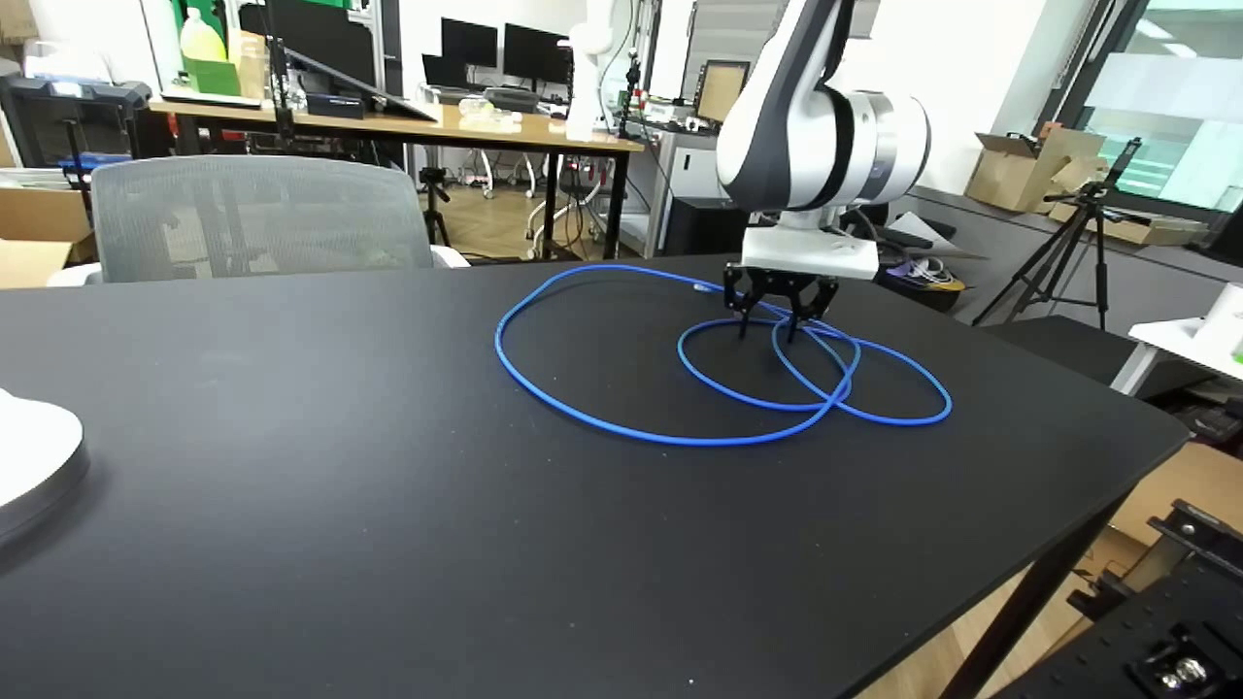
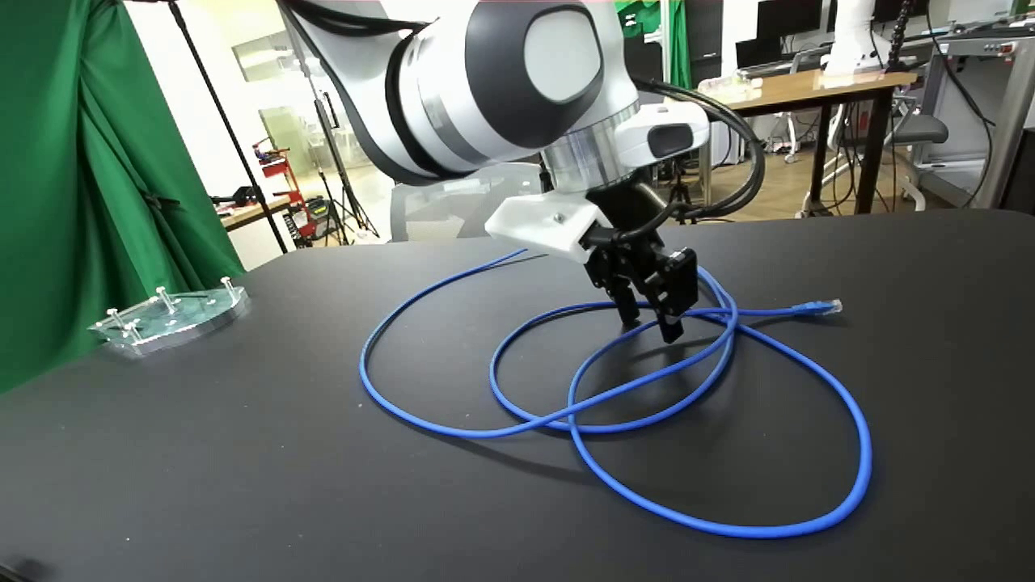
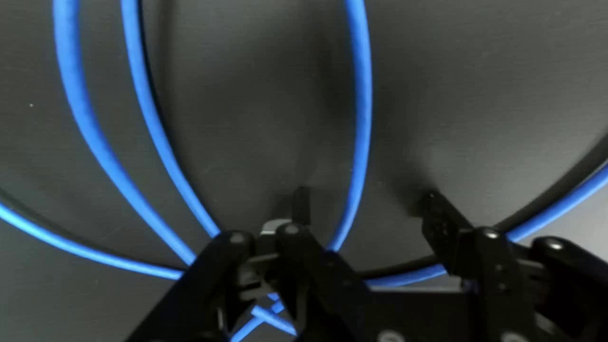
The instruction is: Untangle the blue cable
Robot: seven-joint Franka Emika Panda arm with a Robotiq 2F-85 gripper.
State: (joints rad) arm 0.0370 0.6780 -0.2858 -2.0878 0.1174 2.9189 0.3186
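The blue cable (image 1: 699, 442) lies on the black table in large overlapping loops; it also shows in an exterior view (image 2: 744, 531) and the wrist view (image 3: 363, 95). Its clear-tipped connector (image 2: 826, 307) lies right of the gripper in an exterior view. My gripper (image 1: 767, 336) points down over the inner loops, fingertips close to the tabletop; it also shows in an exterior view (image 2: 650, 327). In the wrist view the gripper (image 3: 363, 202) is open, with one cable strand running between its fingers, apart from both fingertips. Crossings under the gripper are partly hidden.
The black table (image 1: 388, 544) has its right edge beyond the loops. A white rounded object (image 1: 39, 451) stands at its left. A clear plate with upright screws (image 2: 166, 315) lies at the table's left side. A grey mesh chair (image 1: 262, 218) stands behind the table.
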